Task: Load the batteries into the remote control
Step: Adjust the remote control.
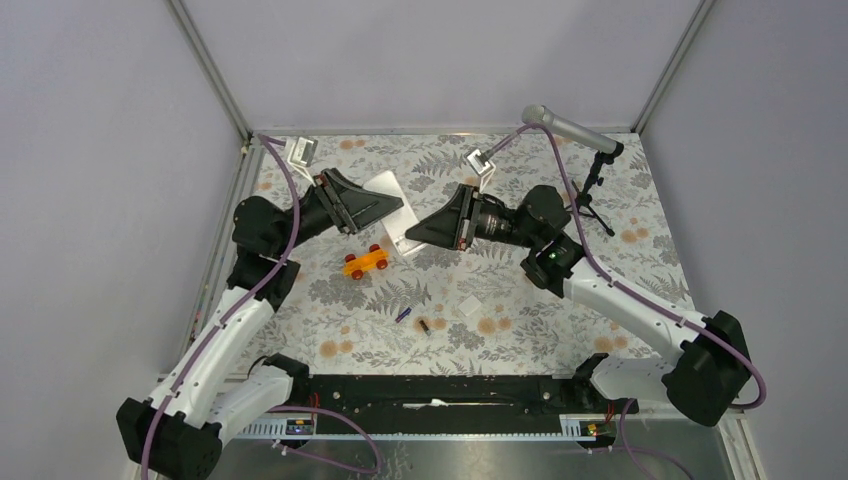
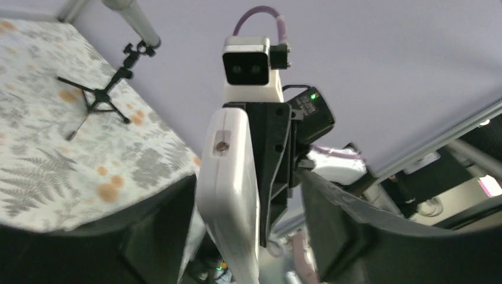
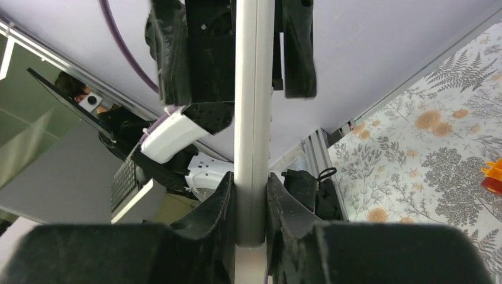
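Remote control (image 1: 388,188), a slim, smooth white plastic slab with rounded edges, hangs above the far middle of the surface (image 1: 330,335). The right fingers (image 3: 284,216) clamp its flat faces. The left fingers (image 2: 171,231) flank it, grip unclear. Both cylindrical batteries (image 1: 402,314) lie toward the near edge. Hold the clamp steady, back cover exposed.

**Hidden faces, clipped end**

The remote control (image 3: 253,118) shows only its thin edge in the right wrist view, with its upper end cut off by the frame. From above, the right tool (image 1: 409,236) covers part of its near end. The batteries (image 1: 403,314) are too small to show markings.
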